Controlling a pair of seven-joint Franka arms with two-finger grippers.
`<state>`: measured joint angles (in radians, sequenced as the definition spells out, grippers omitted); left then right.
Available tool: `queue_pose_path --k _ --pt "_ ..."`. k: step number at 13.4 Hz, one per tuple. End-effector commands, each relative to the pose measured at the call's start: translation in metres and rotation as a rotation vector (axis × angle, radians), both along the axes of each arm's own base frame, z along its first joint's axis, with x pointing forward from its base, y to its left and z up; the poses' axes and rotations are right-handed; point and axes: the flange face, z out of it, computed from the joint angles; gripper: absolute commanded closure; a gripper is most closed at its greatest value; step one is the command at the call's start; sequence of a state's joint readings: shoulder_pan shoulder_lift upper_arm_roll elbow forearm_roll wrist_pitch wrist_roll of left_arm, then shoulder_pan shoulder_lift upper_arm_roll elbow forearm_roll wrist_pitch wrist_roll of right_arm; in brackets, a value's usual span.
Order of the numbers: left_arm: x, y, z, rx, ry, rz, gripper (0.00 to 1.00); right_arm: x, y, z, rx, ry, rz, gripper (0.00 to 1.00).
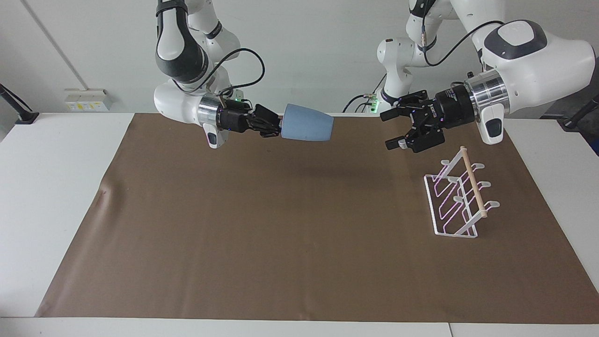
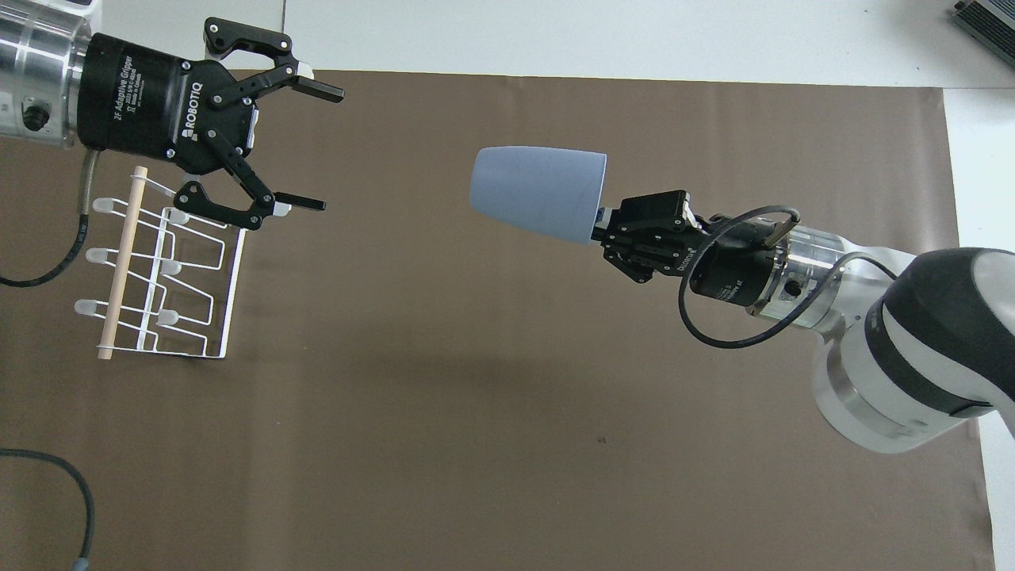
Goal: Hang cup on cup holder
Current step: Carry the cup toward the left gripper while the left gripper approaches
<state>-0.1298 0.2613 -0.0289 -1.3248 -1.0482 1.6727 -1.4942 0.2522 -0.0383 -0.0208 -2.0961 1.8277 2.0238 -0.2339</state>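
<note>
The light-blue cup (image 1: 307,128) (image 2: 535,193) hangs on its side in the air over the middle of the brown mat. My right gripper (image 1: 280,127) (image 2: 604,228) is shut on its rim, and the cup's base points toward the left arm. My left gripper (image 1: 392,130) (image 2: 321,149) stands open in the air with nothing between its fingers, which point at the cup across a wide gap. The white wire cup holder (image 1: 456,199) (image 2: 166,274), with its wooden dowel on top, stands on the mat at the left arm's end, below and beside the left gripper.
The brown mat (image 1: 281,243) covers most of the white table (image 1: 51,187). A black cable (image 2: 55,484) hangs from the left arm in the air over the mat. A dark device corner (image 2: 987,24) sits at the table's farthest corner.
</note>
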Motion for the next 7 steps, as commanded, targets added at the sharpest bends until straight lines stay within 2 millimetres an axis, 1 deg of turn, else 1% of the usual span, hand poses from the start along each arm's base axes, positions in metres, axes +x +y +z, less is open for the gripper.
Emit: queue_pose_path --k 1,4,5,7 --pt "-0.016 -0.024 0.000 -0.013 0.062 0.034 0.00 -0.003 0.005 0.000 0.021 -0.004 -0.022 1.00" --pt "-0.032 -0.054 -0.004 -0.002 0.153 0.040 0.00 -0.003 0.005 -0.001 0.021 -0.003 -0.025 1.00" --pt "-0.034 -0.062 -0.011 0.001 0.175 0.057 0.00 -0.002 0.004 -0.001 0.015 -0.002 -0.031 1.00" --pt "-0.042 -0.060 -0.022 0.006 0.217 0.099 0.00 -0.002 0.005 -0.001 0.015 -0.002 -0.031 1.00"
